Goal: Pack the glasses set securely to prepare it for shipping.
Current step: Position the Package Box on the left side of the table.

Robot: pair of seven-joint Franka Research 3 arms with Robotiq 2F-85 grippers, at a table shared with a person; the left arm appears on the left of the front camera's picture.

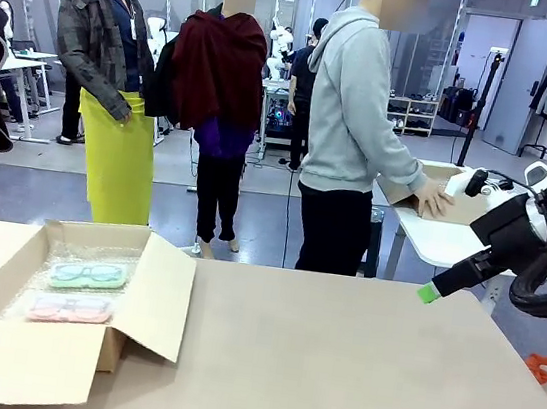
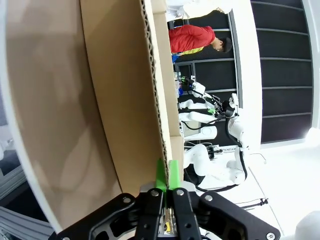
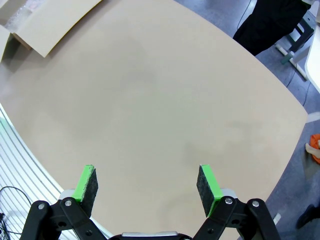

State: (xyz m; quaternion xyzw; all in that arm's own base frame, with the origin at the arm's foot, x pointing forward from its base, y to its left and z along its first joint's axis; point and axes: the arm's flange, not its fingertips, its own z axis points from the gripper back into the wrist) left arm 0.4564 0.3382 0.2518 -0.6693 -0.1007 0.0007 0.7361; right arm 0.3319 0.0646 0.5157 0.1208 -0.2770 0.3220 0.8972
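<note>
Left hand [image 2: 165, 175] pinches flap edge [image 2: 152, 90]

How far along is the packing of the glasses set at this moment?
Done: the mint case and pink case lie on bubble wrap inside the open box. In hand: the left gripper is shut at the edge of a box flap, apparently pinching it. The right gripper hangs open above the table. Left: all flaps still stand open, so the box needs closing.
</note>
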